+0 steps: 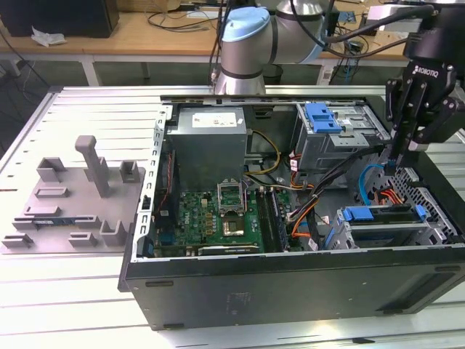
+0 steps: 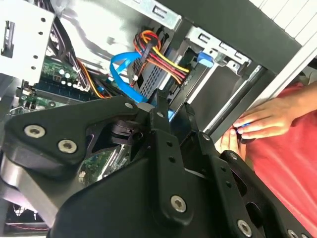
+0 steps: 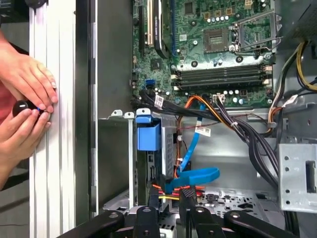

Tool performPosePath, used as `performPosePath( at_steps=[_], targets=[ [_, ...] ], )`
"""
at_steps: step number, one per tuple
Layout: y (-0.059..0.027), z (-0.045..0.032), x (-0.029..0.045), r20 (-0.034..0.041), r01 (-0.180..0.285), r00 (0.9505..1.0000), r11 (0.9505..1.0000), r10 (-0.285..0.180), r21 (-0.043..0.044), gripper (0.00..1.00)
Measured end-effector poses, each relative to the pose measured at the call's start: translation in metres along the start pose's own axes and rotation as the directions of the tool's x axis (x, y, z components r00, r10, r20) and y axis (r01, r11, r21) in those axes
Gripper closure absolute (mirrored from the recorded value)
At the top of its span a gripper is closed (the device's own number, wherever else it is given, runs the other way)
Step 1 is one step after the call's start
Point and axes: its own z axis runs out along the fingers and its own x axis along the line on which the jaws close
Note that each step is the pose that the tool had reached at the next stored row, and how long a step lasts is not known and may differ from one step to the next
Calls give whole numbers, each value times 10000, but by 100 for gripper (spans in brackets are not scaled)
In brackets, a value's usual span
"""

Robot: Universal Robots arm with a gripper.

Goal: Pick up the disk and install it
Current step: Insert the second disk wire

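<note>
The disk, silver in its blue carrier frame, lies flat in the lower drive bay at the exterior view's right end of the open computer case. Its blue carrier tab also appears in the first wrist view. My gripper hangs above that bay, pointing down, a short way above the disk and beside the blue data cable. In both wrist views the fingers stand a narrow gap apart with nothing between them; red and yellow wires show through the gap. The same gripper hangs over the bay's cables.
A second blue-framed drive cage sits at the case's back. The motherboard and power supply lie to the exterior view's left. A grey slotted fixture rests outside the case. A person's hands rest on the table rail near the case wall.
</note>
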Motion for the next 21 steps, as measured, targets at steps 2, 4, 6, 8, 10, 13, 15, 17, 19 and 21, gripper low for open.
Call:
performPosePath(
  at_steps=[2,4,6,8,10,13,15,17,19,21],
  targets=[
    [38,6,0,-19,1,10000,10000,-1,2,69],
    [49,13,-2,-19,0,10000,10000,0,3,69],
    [53,16,-2,-24,1,10000,10000,-1,4,69],
    [53,23,2,-26,-1,10000,10000,1,3,69],
    [53,29,4,-29,0,10000,10000,0,3,69],
    [52,39,8,-58,-2,10000,10000,2,4,69],
    [52,43,10,-75,-2,10000,10000,2,5,69],
    [59,45,12,-77,-5,10000,10000,5,4,69],
    [69,47,14,-77,-3,10000,10000,3,4,69],
    [81,48,18,-81,-4,10000,10000,5,8,69]
  ],
)
